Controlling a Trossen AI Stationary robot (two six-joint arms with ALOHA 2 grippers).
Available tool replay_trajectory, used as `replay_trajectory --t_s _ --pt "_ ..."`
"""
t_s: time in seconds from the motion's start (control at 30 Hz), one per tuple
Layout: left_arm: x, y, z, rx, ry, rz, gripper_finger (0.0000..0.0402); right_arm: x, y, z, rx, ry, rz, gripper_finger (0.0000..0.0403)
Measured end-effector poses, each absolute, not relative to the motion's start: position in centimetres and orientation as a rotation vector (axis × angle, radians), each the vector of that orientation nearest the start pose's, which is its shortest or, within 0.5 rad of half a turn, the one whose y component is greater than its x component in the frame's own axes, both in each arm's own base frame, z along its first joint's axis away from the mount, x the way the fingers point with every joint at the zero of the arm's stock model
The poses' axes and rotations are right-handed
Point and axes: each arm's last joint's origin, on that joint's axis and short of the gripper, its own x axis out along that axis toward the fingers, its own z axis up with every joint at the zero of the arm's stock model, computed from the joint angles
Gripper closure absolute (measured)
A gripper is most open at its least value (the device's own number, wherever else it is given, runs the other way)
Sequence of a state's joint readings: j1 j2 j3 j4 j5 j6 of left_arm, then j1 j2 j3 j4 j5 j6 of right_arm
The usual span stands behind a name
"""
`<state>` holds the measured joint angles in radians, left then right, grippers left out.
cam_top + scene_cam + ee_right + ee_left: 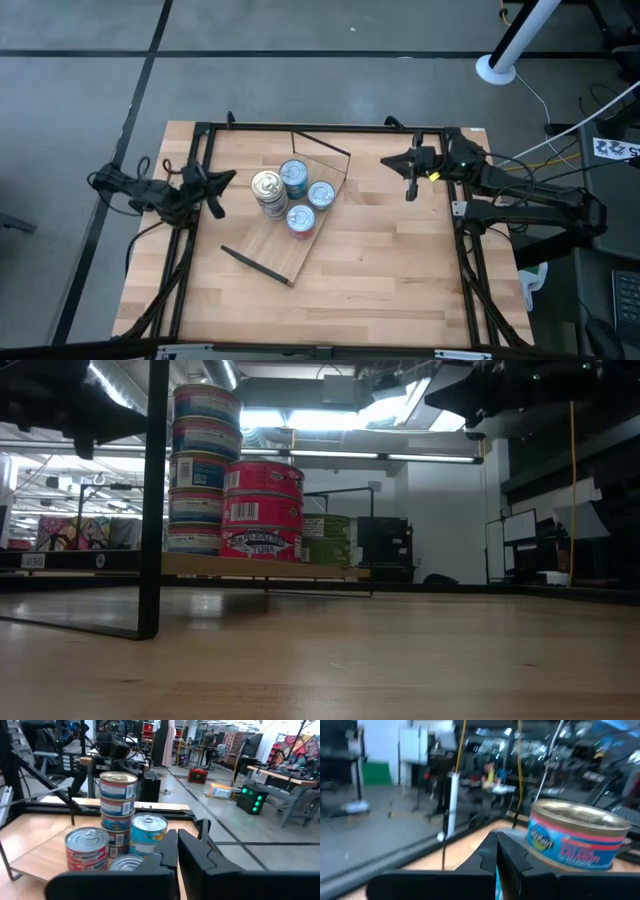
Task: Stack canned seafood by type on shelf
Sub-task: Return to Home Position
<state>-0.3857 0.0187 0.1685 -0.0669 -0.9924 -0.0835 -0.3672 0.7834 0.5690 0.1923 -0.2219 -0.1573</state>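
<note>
Stacked round silver- and gold-topped seafood tins [268,186] on light plywood shelf [265,245] lie between hands. Left hand [496,840] nearer, right hand [177,837] farther. Both empty, fingers together.

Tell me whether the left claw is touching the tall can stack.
Apart. The high view shows a clear gap between the left claw and the tall stack; the claw sits well off to the stack's side.
</note>
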Motion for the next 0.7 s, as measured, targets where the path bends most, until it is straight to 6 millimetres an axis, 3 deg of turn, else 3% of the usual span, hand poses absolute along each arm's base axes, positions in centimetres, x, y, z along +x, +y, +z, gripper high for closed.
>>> replay_trajectory --t_s 0.37,0.7 --pt "8.4 0.7 20.1 -0.019 -0.109 0.622 0.0401 18.7 -6.3 27.7 -0.111 0.129 -0.060 0.0380" --pt "8.5 0.8 18.6 0.039 0.033 0.604 0.0401 15.2 -5.0 27.1 -0.098 0.173 -0.073 0.0379"
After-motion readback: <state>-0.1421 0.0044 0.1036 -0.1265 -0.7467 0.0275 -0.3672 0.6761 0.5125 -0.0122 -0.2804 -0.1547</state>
